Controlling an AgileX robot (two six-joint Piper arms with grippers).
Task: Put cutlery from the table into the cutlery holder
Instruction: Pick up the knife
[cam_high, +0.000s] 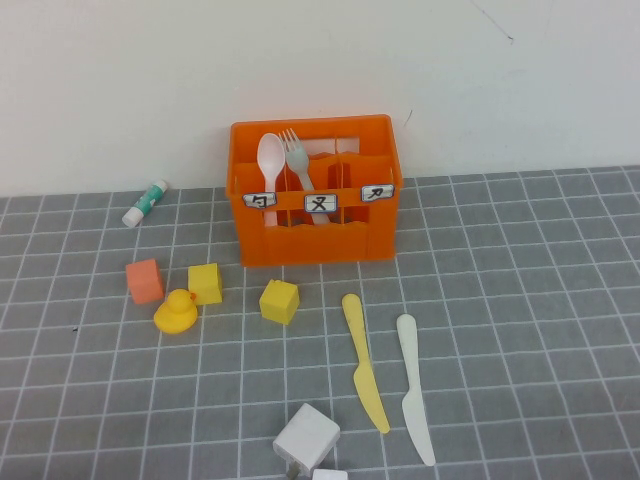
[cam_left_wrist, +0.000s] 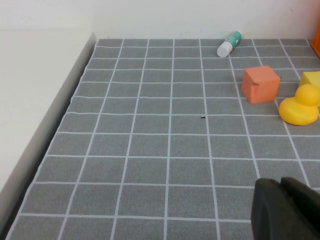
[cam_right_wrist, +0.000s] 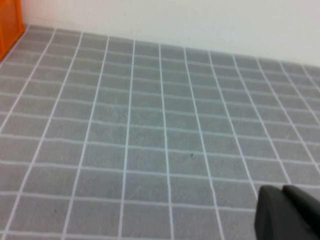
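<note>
The orange cutlery holder (cam_high: 315, 245) stands at the back of the grey grid table (cam_high: 520, 300), against the wall. A pale spoon (cam_high: 270, 160) and a grey-green fork (cam_high: 297, 160) stand upright in it. In front of it a pale yellow knife (cam_high: 364, 362) and a white knife (cam_high: 414, 388) lie side by side on the table. Neither arm shows in the high view. My left gripper (cam_left_wrist: 280, 187) is shut and empty over bare table at the left. My right gripper (cam_right_wrist: 281, 192) is shut and empty over bare table at the right; the holder's corner (cam_right_wrist: 10, 25) shows at the edge.
A glue stick (cam_high: 146, 203) lies at the back left. An orange cube (cam_high: 145, 281), two yellow cubes (cam_high: 206, 283) (cam_high: 280, 301) and a yellow duck (cam_high: 175, 313) sit left of the knives. A white block (cam_high: 306, 438) is at the front edge. The table's left edge (cam_left_wrist: 65, 115) has a raised white ledge.
</note>
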